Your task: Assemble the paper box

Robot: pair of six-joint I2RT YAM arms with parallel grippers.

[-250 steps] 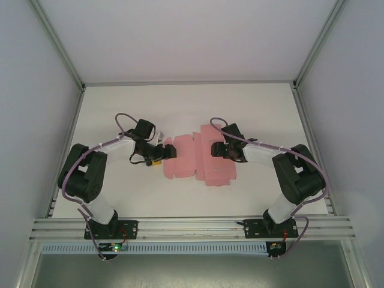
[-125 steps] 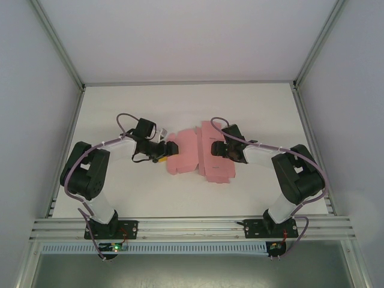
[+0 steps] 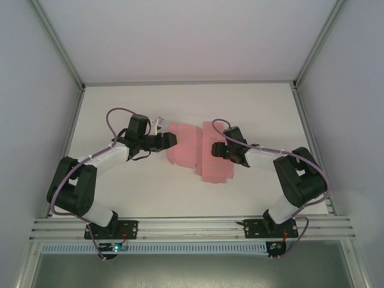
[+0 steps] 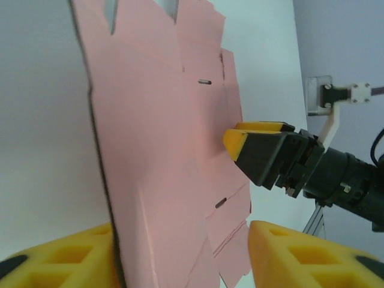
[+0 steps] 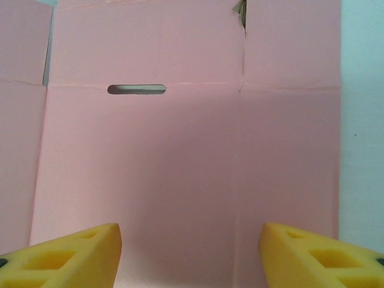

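- The paper box (image 3: 195, 150) is a pink die-cut sheet of thin card, not yet closed into a box, with creases, flaps and small slots.
- It sits mid-table (image 3: 150, 186), between my two grippers.
- Top view: the sheet's right portion lies flat. The left portion looks raised off the surface.
- Left wrist view: that left panel stands nearly on edge. Its dark cut edge runs down towards my near finger, and notches are cut in the top edge.
- My left gripper (image 3: 169, 140) is at the sheet's left edge with the raised panel between its fingers.
- The card edge sits right against one finger (image 4: 72, 255). The other finger stands off to the side, so the jaws are apart and not clamped on the card.
- My right gripper (image 3: 216, 150) is over the flat right portion, fingers spread and nothing between them.
- Right wrist view: a panel with a narrow slot (image 5: 137, 89) and straight crease lines spans the gap between the fingers.
- Left wrist view: the right gripper's yellow tip meets the pink surface near a crease. I cannot tell how firmly it touches.
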